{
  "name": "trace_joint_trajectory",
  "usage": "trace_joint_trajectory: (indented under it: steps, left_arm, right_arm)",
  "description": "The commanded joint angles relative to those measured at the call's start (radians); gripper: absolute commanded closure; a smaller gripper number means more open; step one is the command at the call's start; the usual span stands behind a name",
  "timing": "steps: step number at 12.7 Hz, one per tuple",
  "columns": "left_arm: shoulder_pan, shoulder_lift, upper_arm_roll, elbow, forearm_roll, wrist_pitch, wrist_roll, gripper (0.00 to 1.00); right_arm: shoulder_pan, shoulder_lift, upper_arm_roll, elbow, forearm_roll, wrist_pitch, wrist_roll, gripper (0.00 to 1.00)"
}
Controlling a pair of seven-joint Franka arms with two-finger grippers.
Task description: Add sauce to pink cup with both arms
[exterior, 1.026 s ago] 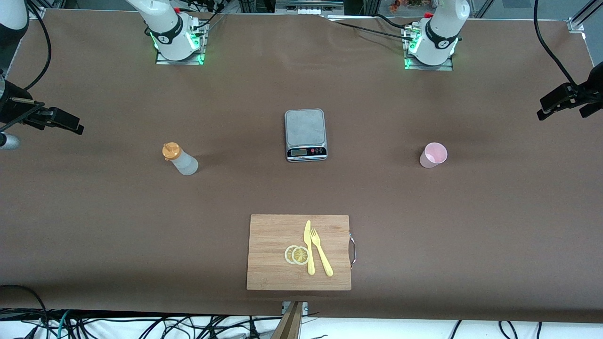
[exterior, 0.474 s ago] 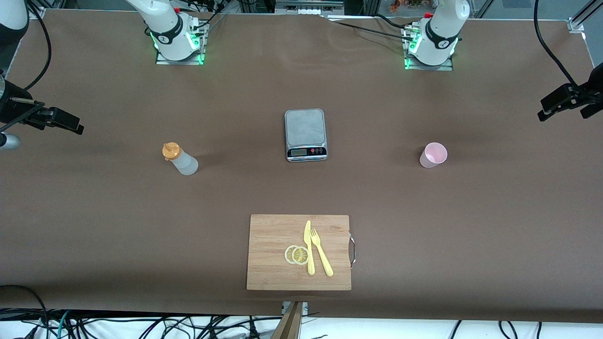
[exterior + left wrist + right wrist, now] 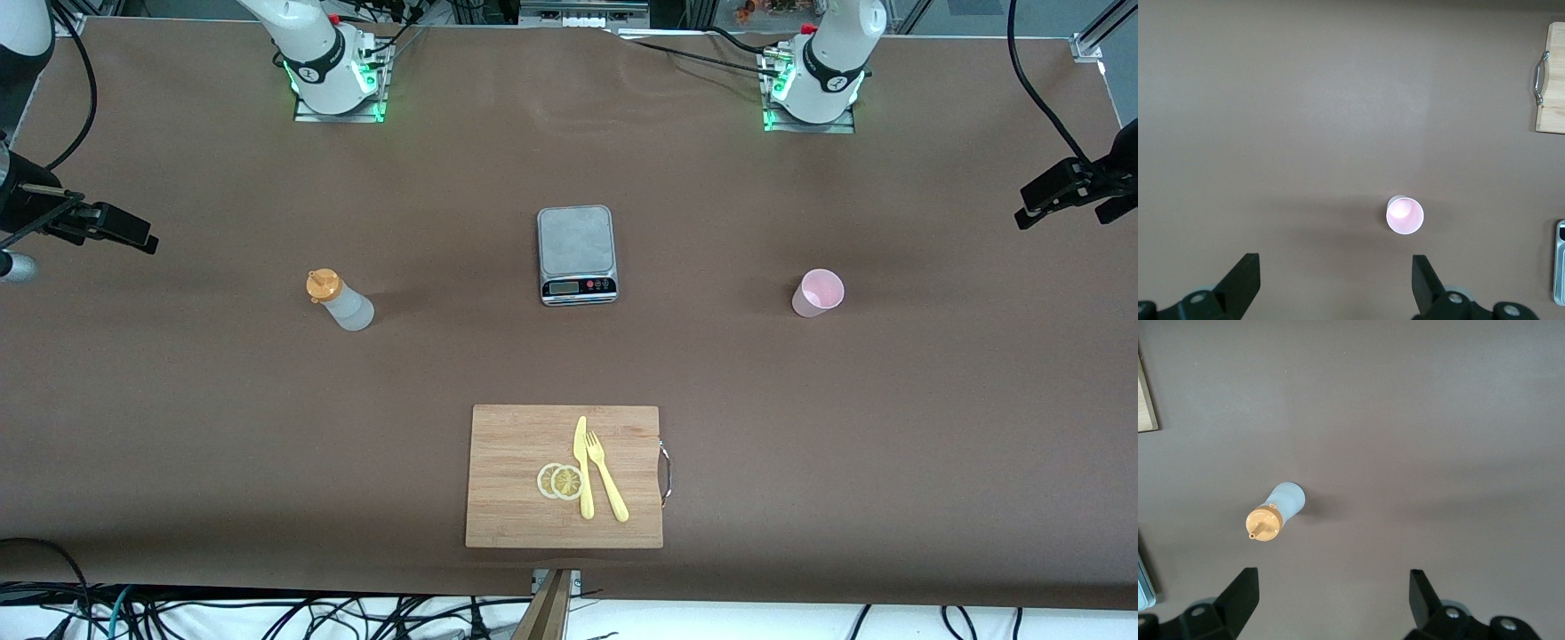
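- Sauce bottle stands upright on the brown table, toward the right arm's end; orange cap on, nothing touching it.
- Same bottle in the right wrist view, seen from above with the cap's nozzle showing.
- Pink cup stands upright, mouth up, toward the left arm's end of the table, well apart from the bottle.
- Cup in the left wrist view looks empty inside.
- Kitchen scale sits between bottle and cup, mid-table, plate bare, display facing the front camera.
- Wooden cutting board lies nearer the front camera than the scale, metal handle on the side toward the left arm's end.
- On the board: two lemon slices overlapping, a yellow knife and a yellow fork side by side, just beside the slices.
- Left gripper hangs high over the table near the cup, jaws spread wide, holding nothing; cup sits apart from both fingers.
- Right gripper hangs high over the table near the bottle, jaws spread wide, holding nothing.
- In the front view the arm bases show: right arm, left arm; grippers are at the side edges of that frame.
- Black grippers at both table ends, one at the right arm's end, one at the left arm's end.
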Motion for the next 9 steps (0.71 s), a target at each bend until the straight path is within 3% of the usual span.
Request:
trace_joint_trajectory:
  steps: [1,6,9]
  left_arm:
    - [0.001,0.006,-0.004,-0.033,0.019,0.033,0.004,0.00]
    - [0.002,0.055,-0.002,-0.275,0.019,0.309,0.017,0.00]
    - [0.010,0.094,-0.002,-0.364,0.019,0.427,0.019,0.00]
  right_arm:
    - [-0.007,-0.006,0.001,0.009,0.012,-0.016,-0.002,0.00]
    - [-0.007,-0.006,0.001,0.009,0.012,-0.017,-0.002,0.00]
    - [-0.007,-0.006,0.001,0.009,0.011,-0.017,-0.002,0.00]
